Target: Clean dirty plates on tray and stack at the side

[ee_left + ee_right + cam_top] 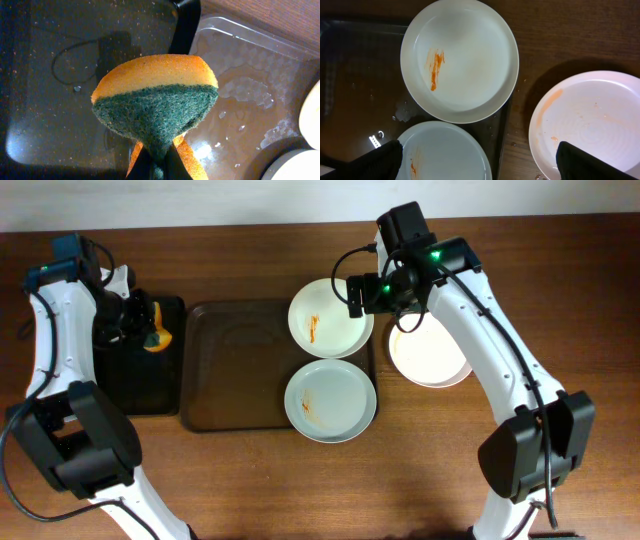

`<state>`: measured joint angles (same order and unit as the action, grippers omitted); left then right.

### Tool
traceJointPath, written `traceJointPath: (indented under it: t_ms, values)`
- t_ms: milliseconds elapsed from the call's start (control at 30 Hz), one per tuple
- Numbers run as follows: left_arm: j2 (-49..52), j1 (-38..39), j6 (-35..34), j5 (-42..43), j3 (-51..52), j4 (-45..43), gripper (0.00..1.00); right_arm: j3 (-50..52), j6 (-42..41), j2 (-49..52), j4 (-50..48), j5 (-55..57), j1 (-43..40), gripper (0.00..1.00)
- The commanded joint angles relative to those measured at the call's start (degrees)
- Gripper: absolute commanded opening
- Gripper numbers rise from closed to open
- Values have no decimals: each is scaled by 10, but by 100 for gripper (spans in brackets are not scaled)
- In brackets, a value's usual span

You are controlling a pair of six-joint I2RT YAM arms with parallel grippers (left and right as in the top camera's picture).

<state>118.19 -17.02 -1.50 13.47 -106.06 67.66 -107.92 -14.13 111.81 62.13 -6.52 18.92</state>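
Note:
Two dirty white plates sit on the right end of the dark brown tray [240,370]: a rear plate [330,317] [460,57] with an orange smear and a faintly bluish front plate [330,401] [442,152]. A third plate [430,358] [592,122] lies on the table right of the tray, faintly smeared. My left gripper [150,330] [159,165] is shut on an orange and green sponge [155,97] above the small black tray [140,380]. My right gripper [385,292] [480,160] is open and empty, hovering above the gap between the plates.
The narrow black tray [60,90] lies left of the brown tray. Wet patches show on the brown tray [240,95]. Bare wooden table [420,480] lies in front and to the right.

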Motion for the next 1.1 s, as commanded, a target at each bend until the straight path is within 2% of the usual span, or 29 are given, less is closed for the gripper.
traceJointPath:
  t_ms: [0, 333, 500, 567, 633, 700, 800, 900, 1067]
  values:
    - [2, 1, 0, 0, 2, 5, 1, -5, 2, 2, 0, 9, 2, 98]
    - [2, 1, 1, -16, 2, 9, 1, -5, 2, 2, 0, 9, 2, 98]
    - [2, 1, -5, -96, 4, 10, 1, -5, 2, 2, 0, 9, 2, 98]
    - [2, 1, -54, -163, 16, 7, 1, -5, 2, 2, 0, 9, 2, 98]
    - [2, 1, -82, -196, 49, 0, 1, -5, 2, 2, 0, 9, 2, 98]
    - [2, 1, -99, -208, 97, -32, 1, -5, 2, 2, 0, 9, 2, 98]
    - [2, 1, -111, -208, 176, -129, 1, -5, 2, 2, 0, 10, 2, 98]
    - [2, 1, -111, -208, 213, -191, 1, -5, 2, 2, 0, 10, 2, 98]
    - [2, 1, -111, -208, 220, -196, 1, -5, 2, 2, 0, 10, 2, 98]
